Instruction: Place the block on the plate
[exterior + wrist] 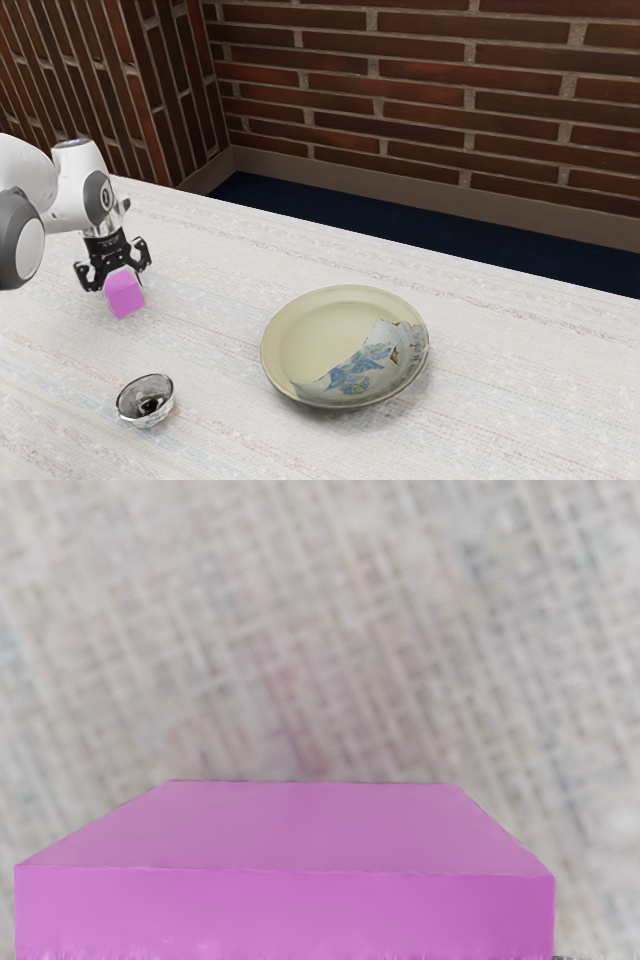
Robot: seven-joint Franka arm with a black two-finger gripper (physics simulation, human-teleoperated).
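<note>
In the exterior view, my black gripper (116,272) points down over the table near the left edge. The pink-purple block (124,296) is at its lower end, overlapping it in the picture; whether the gripper holds it cannot be made out. Large at the lower edge of the wrist view, the block (290,905) lies close under my hand. A shallow beige plate (310,335), with a blue floral pattern on part of it, stands on the table toward the exterior view's right, well apart from the block.
A small silvery bowl (146,401) stands on the white woven-looking table (230,440), nearer the exterior camera than the gripper and to the exterior view's left of the plate. Beyond the table's far edge rises a brick wall (420,80).
</note>
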